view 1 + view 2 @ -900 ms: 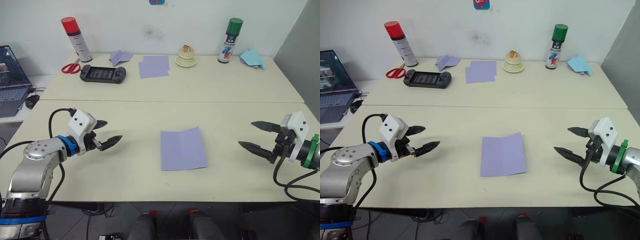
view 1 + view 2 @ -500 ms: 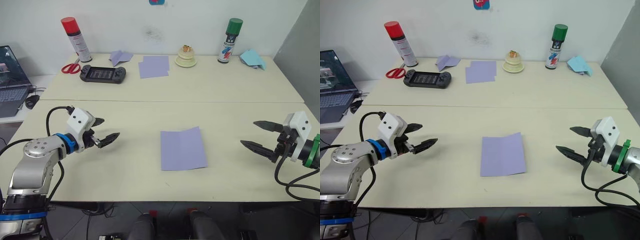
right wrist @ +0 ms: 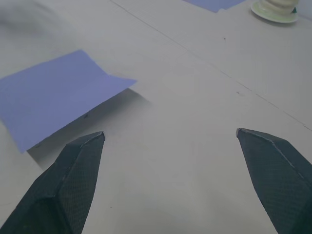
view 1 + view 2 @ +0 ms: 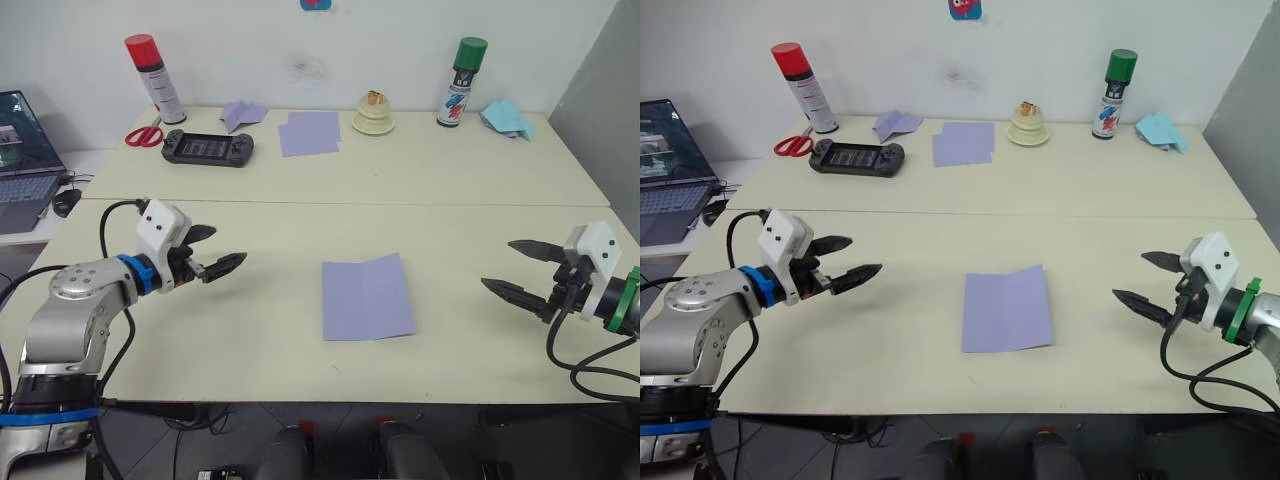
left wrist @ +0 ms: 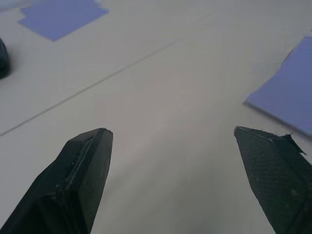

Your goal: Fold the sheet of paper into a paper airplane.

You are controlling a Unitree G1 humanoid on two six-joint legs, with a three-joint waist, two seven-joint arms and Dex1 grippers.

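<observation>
On the cream table (image 4: 250, 330), the sheet (image 4: 367, 297) lies with barely a centre crease, airplane folds undone, my left gripper (image 4: 214, 252) and right gripper (image 4: 517, 270) spread, empty, well apart from it.

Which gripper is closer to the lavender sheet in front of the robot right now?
Right, by a little. The right gripper hangs open off the right edge of the sheet of paper; the left gripper hangs open farther off its left edge. Neither touches it.

Two spray cans stand at the back — one red-capped (image 4: 152, 78), one green-capped (image 4: 460, 82). Lavender paper comes to one single sheet of paper (image 4: 366, 298), one overlapping pair of sheets (image 4: 308, 133) and one folded plane (image 4: 241, 113). One light-blue folded paper (image 4: 505, 118), one pair of scissors (image 4: 143, 135), one handheld game console (image 4: 208, 148), one laptop (image 4: 22, 160) — and two grippers, left gripper (image 4: 217, 251) and right gripper (image 4: 516, 269).
</observation>
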